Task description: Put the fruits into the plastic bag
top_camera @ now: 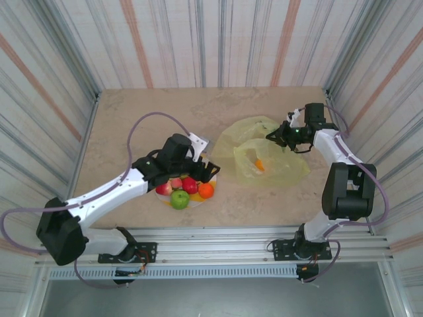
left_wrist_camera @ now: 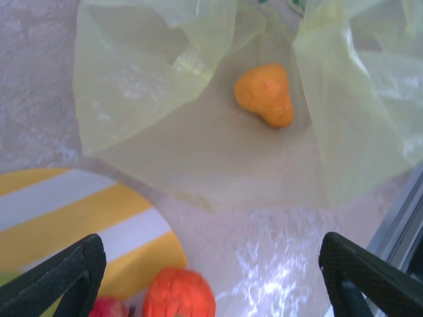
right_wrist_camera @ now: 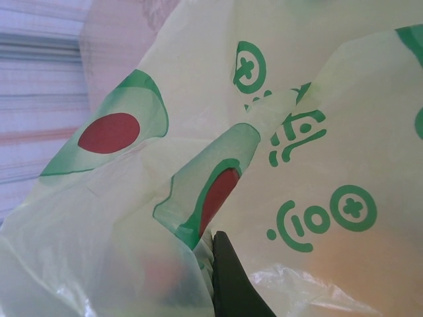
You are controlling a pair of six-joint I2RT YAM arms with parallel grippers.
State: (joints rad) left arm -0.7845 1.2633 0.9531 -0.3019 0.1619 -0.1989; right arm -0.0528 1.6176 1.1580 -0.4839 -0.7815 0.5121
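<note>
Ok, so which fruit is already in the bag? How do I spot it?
Find the yellow bag on the right of the table. Look inside its open mouth for one small orange fruit. It lies alone there and is pear-shaped, while the other fruits are round and crowd the striped plate.

Yellow bag (left_wrist_camera: 132, 99); blurred fruit (left_wrist_camera: 264, 94) orange, perhaps mottled.

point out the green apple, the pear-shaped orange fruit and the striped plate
green apple (top_camera: 180, 199): top view, its middle
pear-shaped orange fruit (left_wrist_camera: 264, 94): left wrist view, its middle
striped plate (left_wrist_camera: 59, 231): left wrist view, a bare yellow stripe
</note>
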